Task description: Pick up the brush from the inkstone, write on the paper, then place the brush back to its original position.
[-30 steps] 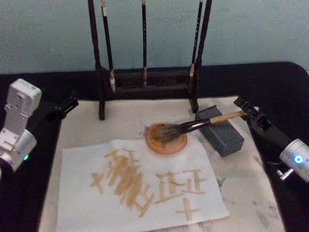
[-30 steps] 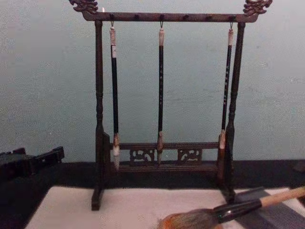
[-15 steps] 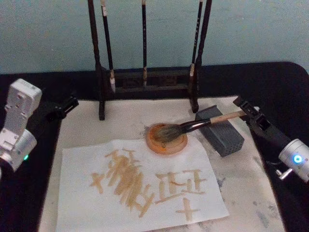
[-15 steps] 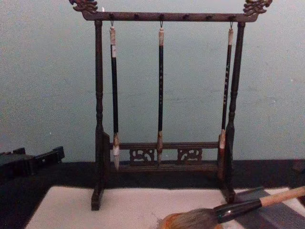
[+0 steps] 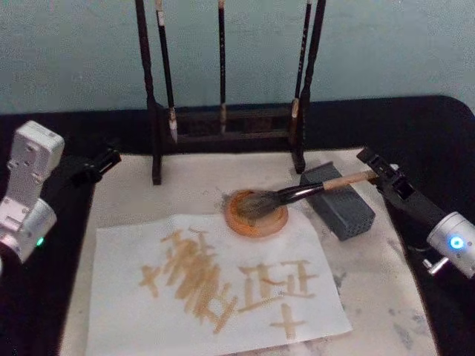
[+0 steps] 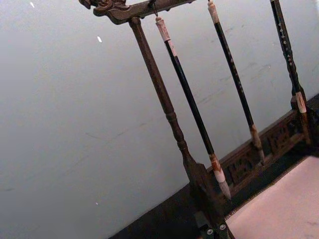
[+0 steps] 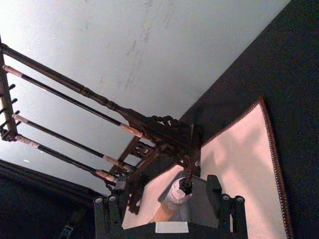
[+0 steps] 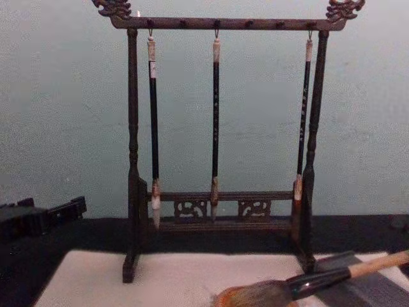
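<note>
Three thin brushes point(image 8: 216, 121) hang from the rack point(image 8: 133, 160); the brush point(image 8: 300, 286) lies tilted at lower right

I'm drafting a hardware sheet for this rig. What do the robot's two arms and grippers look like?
The left arm has a white boxy housing and a silver-grey cylindrical joint with a small green light; the left gripper is black. The right arm shows a silver-grey cylinder with a blue light, and the right gripper is black too.
</note>
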You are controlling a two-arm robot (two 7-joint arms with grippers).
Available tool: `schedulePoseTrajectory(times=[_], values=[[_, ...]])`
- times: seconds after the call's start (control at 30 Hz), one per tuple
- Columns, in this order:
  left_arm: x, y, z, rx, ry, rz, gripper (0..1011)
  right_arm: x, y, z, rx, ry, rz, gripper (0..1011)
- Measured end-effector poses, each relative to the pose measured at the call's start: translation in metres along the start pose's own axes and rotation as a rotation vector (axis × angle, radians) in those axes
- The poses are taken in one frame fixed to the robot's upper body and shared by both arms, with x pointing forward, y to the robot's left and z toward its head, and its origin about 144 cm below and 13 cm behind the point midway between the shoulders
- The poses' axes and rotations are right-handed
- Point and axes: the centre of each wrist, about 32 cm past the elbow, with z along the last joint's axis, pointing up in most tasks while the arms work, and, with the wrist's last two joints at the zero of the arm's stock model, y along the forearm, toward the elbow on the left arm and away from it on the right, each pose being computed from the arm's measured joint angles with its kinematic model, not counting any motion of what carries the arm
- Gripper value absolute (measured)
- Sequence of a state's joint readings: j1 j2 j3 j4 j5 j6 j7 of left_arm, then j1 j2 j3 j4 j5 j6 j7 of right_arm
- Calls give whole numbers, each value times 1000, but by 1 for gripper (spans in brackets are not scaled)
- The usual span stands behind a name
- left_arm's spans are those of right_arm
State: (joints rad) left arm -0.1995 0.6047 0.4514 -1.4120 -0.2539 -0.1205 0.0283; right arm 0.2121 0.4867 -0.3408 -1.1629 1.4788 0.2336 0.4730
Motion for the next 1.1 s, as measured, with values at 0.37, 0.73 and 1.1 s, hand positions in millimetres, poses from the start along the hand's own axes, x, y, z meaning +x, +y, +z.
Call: schedulePoseTrajectory(times=[0.37,0.73,1.1], values=[[0,0,0,0,0,0,1002,0,0,0,2,1,1,1008],[0,0,0,0,0,0,1002,0,0,0,4,2,2,922],[0,0,0,0,0,0,1002,0,0,-1,4,3,3,592]])
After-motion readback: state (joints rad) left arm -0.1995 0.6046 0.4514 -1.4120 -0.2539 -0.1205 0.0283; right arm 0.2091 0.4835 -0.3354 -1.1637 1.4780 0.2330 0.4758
